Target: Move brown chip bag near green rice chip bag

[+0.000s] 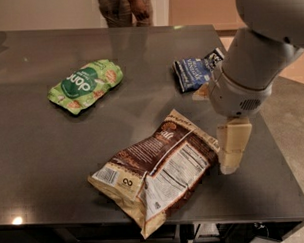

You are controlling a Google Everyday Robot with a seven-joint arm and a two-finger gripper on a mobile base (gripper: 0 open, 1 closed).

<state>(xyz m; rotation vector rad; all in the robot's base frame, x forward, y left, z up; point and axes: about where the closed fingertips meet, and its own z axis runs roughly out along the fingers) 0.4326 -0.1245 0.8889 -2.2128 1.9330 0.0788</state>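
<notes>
— Where's the camera?
— Above the table's near edge, looking down and across it, fairly close; the gripper hangs right of centre, about midway back over the table

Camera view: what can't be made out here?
- Blue bag: right end hidden behind the arm.
- Person: cut off by the top edge.
- Brown chip bag: label print too blurred to read.
- Gripper, just right of that bag: contact unclear.
</notes>
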